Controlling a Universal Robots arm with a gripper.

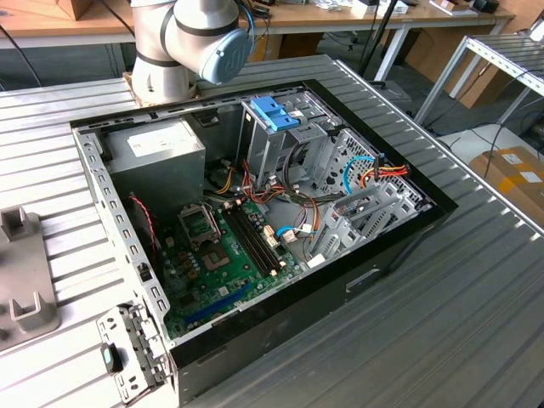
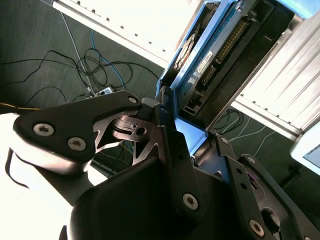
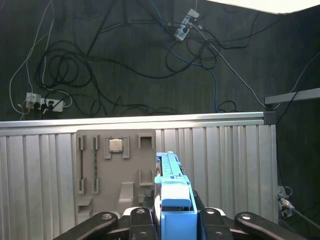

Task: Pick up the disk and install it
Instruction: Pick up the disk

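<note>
The gripper (image 3: 172, 220) is clamped tight on the disk (image 3: 173, 197), holding it in the air over the bench (image 3: 225, 165), beside a grey fixture plate (image 3: 107, 172) near the bench's edge.

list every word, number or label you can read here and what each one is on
No text can be read here.
White sticker on the disk: print too small to read.
White label on the power-supply box: blurred, unreadable.
Pale label on the cardboard box: blurred, unreadable.
</note>
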